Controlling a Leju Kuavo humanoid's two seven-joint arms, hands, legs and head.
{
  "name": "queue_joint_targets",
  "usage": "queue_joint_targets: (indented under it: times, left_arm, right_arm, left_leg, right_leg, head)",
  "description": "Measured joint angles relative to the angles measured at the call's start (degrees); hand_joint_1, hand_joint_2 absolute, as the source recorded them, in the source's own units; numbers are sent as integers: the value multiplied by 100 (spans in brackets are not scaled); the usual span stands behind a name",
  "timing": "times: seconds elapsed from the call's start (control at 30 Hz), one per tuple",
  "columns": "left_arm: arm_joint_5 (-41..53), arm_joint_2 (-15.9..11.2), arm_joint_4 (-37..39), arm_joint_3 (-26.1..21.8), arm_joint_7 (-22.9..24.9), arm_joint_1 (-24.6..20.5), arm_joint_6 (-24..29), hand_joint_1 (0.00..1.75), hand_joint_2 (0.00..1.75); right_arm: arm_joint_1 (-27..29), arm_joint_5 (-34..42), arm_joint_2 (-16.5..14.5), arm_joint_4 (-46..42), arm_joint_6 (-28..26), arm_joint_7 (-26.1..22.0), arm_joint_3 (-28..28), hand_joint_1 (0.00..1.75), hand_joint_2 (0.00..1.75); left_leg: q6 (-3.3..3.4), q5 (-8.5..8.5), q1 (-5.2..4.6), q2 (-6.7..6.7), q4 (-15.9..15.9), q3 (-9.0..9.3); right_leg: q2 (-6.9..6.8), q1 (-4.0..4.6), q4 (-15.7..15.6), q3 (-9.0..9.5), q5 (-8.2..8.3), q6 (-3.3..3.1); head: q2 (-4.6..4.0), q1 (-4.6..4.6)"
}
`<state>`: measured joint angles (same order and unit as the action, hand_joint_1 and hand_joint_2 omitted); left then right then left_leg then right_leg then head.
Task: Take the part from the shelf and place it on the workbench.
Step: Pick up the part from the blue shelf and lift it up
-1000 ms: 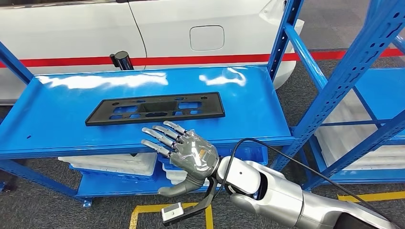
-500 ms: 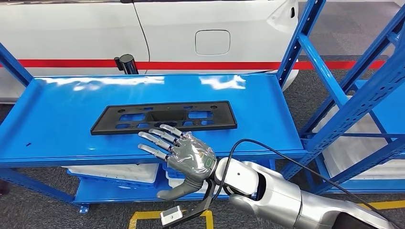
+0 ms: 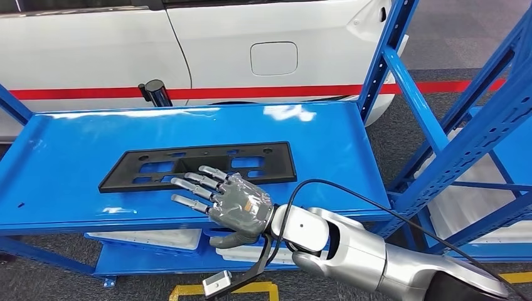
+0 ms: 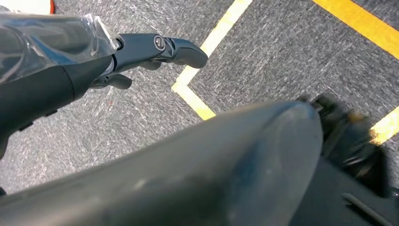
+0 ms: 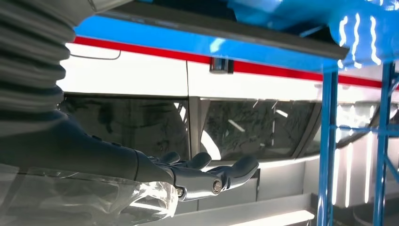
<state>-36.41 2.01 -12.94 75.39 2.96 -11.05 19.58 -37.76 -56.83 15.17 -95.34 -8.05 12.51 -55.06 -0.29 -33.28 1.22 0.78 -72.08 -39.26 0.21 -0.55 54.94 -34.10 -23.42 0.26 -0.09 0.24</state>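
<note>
A flat black part [image 3: 188, 163] with several cut-outs lies lengthwise on the blue shelf [image 3: 75, 150]. My right hand [image 3: 227, 200] hovers palm down at the shelf's front edge, holding nothing. Its spread fingertips [image 3: 188, 183] reach over the part's near edge; I cannot tell whether they touch it. The right wrist view shows the same hand [image 5: 197, 179] with fingers stretched out above the shelf board [image 5: 211, 40]. My left hand [image 4: 155, 49] hangs above the grey floor, fingers loosely extended and holding nothing.
A white car [image 3: 251, 37] with a red stripe stands right behind the shelf. A black cylinder [image 3: 154, 93] rises at the shelf's back edge. Blue uprights [image 3: 414, 94] slant at the right. White trays [image 3: 144, 237] sit on the lower level. Yellow tape [image 3: 219, 290] marks the floor.
The view has shifted a little. My right hand has reached forward and left, so its fingertips now overlap the part's near edge instead of stopping short of it.
</note>
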Motion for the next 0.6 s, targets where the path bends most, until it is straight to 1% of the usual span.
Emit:
queue_joint_targets:
  times: [0.03, 0.07, 0.1, 0.13, 0.17, 0.2, 0.23, 0.3, 0.33, 0.37, 0.4, 0.43, 0.47, 0.5, 0.53, 0.57, 0.6]
  left_arm:
    - [9, 2, 0, 1, -1, 2, -14, 0, 0]
    - [19, 2, 0, 1, -1, 0, -29, 0, 0]
    - [28, 2, 0, 2, -1, -6, -43, 0, 0]
    - [37, 2, 0, 2, -1, -17, -52, 0, 0]
    - [45, 4, 0, 2, -1, -29, -58, 0, 0]
    - [53, 6, 0, 2, 0, -40, -64, 0, 0]
    - [64, 8, 0, 2, 1, -48, -72, 0, 0]
    - [91, 16, 0, 3, 8, -56, -89, 0, 0]
    - [107, 20, 0, 4, 11, -62, -98, 0, 0]
    - [119, 26, 0, 4, 14, -70, -108, 0, 0]
    - [131, 32, 0, 5, 15, -78, -123, 0, 0]
    - [142, 36, 0, 5, 19, -81, -138, 0, 0]
    - [150, 40, 0, 6, 25, -81, -151, 0, 0]
    - [156, 42, 0, 6, 31, -80, -160, 0, 0]
    - [161, 42, 0, 6, 37, -78, -163, 0, 0]
    - [170, 43, 0, 7, 40, -79, -168, 0, 0]
    - [181, 46, 0, 7, 41, -82, -177, 0, 0]
  right_arm:
    - [-16, 1, -25, 45, 22, 0, -24, 0, 175]
    - [-41, 2, -56, 94, 52, 0, -49, 0, 175]
    - [-76, 5, -90, 147, 86, 0, -73, 0, 175]
    - [-117, 11, -124, 205, 121, -1, -93, 0, 175]
    - [-160, 22, -161, 270, 159, -1, -114, 0, 175]
    - [-198, 36, -197, 334, 194, -1, -133, 0, 175]
    - [-236, 51, -240, 412, 231, -1, -157, 0, 175]
    - [-323, 87, -335, 597, 304, -2, -216, 0, 175]
    - [-374, 102, -383, 697, 335, -2, -248, 0, 175]
    - [-423, 119, -424, 792, 366, -2, -278, 0, 175]
    - [-461, 137, -459, 879, 402, 1, -303, 0, 175]
    - [-486, 158, -494, 967, 446, 2, -329, 0, 175]
    - [-498, 184, -523, 1052, 492, 4, -354, 0, 175]
    - [-502, 205, -548, 1130, 529, 6, -378, 0, 175]
    - [-509, 221, -574, 1204, 556, 6, -402, 0, 175]
    - [-524, 236, -601, 1274, 580, 8, -426, 0, 175]
    - [-550, 255, -636, 1353, 609, 15, -450, 0, 175]
  left_leg:
    - [6, 108, -1, -1, 38, -35]
    - [22, 320, -3, -3, 330, 59]
    - [48, 572, -7, -8, 774, 235]
    - [75, 777, -22, -12, 1200, 410]
    - [103, 920, -35, -14, 1523, 540]
    - [127, 981, -50, -14, 1688, 603]
    - [148, 985, -66, -9, 1725, 609]
    - [205, 1007, -57, -5, 1744, 615]
    - [235, 1018, -48, -6, 1758, 625]
    - [262, 1029, -35, -9, 1771, 637]
    - [278, 1030, -30, -10, 1775, 646]
    - [292, 1025, -30, -10, 1774, 651]
    - [299, 1020, -28, -9, 1772, 657]
    - [300, 1013, -24, -5, 1771, 664]
    - [295, 1003, -15, 1, 1769, 676]
    - [282, 991, -4, 8, 1768, 693]
    - [260, 974, 7, 15, 1766, 717]
  right_leg:
    - [5, 7, 1, 13, -11, -4]
    - [12, 12, 1, 34, -24, 0]
    - [20, 14, 0, 58, -40, 10]
    - [29, 30, 7, 78, -59, 28]
    - [35, 42, 10, 92, -75, 49]
    - [39, 51, 11, 99, -88, 70]
    - [41, 57, 8, 102, -95, 93]
    - [37, 42, 16, 101, -117, 145]
    - [30, 35, 103, 67, -186, 177]
    - [24, 29, 306, -20, -315, 203]
    - [18, 19, 634, -165, -496, 223]
    - [14, 14, 1061, -365, -695, 237]
    - [13, 6, 1461, -563, -840, 248]
    - [13, -5, 1713, -701, -889, 257]
    - [12, -18, 1736, -732, -819, 266]
    - [11, -33, 1504, -635, -645, 272]
    - [9, -49, 1085, -440, -414, 276]
  head:
    - [0, 0]
    - [0, 0]
    - [0, 0]
    - [0, 0]
    - [0, 3]
    - [0, 6]
    - [0, 9]
    - [0, 10]
    - [0, 11]
    - [0, 12]
    - [0, 13]
    - [0, 14]
    - [0, 14]
    - [0, 13]
    - [0, 14]
    - [0, 14]
    - [0, 15]
